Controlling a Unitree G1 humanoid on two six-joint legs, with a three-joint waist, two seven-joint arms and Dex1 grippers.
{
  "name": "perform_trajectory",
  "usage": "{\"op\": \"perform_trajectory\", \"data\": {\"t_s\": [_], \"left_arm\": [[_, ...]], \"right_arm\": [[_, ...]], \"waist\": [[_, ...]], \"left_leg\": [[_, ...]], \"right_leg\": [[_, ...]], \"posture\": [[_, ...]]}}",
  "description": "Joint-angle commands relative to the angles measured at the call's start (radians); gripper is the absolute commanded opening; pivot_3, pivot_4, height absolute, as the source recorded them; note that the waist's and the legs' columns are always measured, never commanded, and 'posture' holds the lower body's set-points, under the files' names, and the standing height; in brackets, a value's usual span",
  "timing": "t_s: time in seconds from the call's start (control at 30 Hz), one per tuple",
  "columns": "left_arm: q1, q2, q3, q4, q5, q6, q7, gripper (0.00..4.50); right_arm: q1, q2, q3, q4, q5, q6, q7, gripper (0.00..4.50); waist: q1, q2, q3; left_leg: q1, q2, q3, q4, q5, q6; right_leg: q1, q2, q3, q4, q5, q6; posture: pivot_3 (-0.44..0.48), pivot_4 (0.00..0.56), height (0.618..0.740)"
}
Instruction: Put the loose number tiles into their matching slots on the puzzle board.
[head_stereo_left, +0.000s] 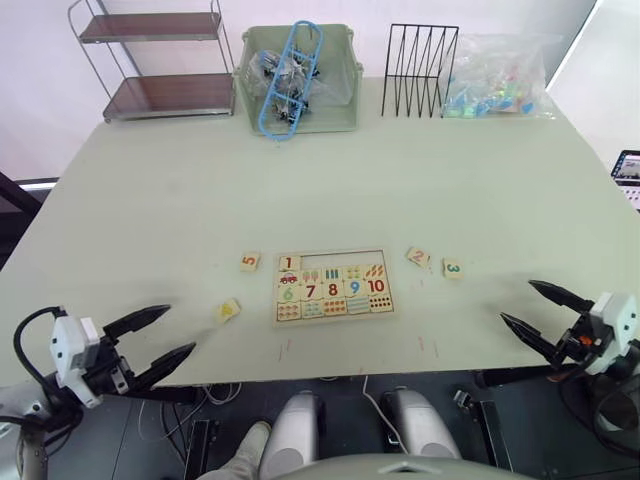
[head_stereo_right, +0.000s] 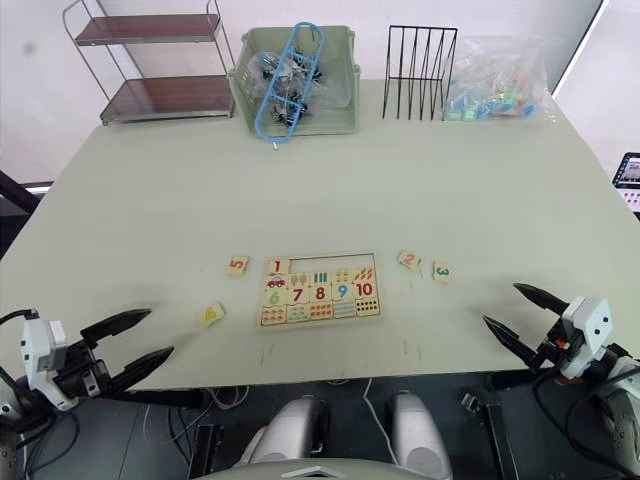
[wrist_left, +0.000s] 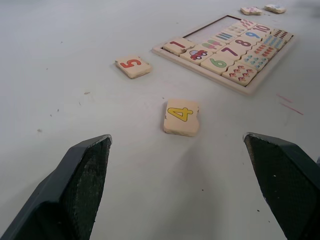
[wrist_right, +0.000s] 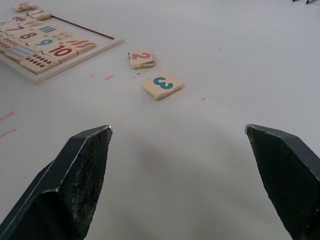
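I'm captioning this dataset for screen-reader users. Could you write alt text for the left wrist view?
The open left claw points over a pale table at the yellow 4 tile lying loose just ahead. Beyond it lie the red 5 tile and the puzzle board, with the 1 tile in its upper row beside empty slots.

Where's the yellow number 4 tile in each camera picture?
Left eye: tile 4, left of the puzzle board.
Right eye: same spot.
Left wrist: centre, board beyond.
Right wrist: not in it.
Shared landmark: tile 5.
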Motion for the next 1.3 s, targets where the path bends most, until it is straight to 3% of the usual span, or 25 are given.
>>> {"op": "perform_trajectory", "data": {"t_s": [0.03,0.6,1.3], "left_arm": [[-0.005,0.006,0.006,0.009,-0.005,-0.020,-0.002,4.50],[-0.015,-0.028,0.009,-0.004,-0.007,-0.033,0.049,4.50],[0.094,-0.172,-0.060,-0.248,0.039,-0.010,0.309,4.50]], "right_arm": [[-0.003,0.000,0.000,-0.009,0.014,-0.036,0.006,4.47],[-0.018,-0.005,0.029,0.021,0.017,-0.085,0.020,4.47],[-0.013,-0.014,0.026,0.015,0.030,-0.090,0.061,4.47]], "waist": [[0.000,0.000,0.000],[0.011,0.000,0.000],[0.012,0.000,0.000]], "left_leg": [[0.000,0.000,0.000,0.000,0.000,0.000],[0.002,0.000,0.001,0.000,0.000,0.000],[0.004,0.001,0.002,0.000,0.000,0.000]], "right_leg": [[0.000,0.000,0.000,0.000,0.000,0.000],[0.001,0.000,0.001,0.000,0.000,0.000],[0.004,0.001,0.002,0.000,0.000,-0.001]], "posture": [[0.000,0.150,0.739],[0.000,0.150,0.739],[0.000,0.150,0.739]]}}
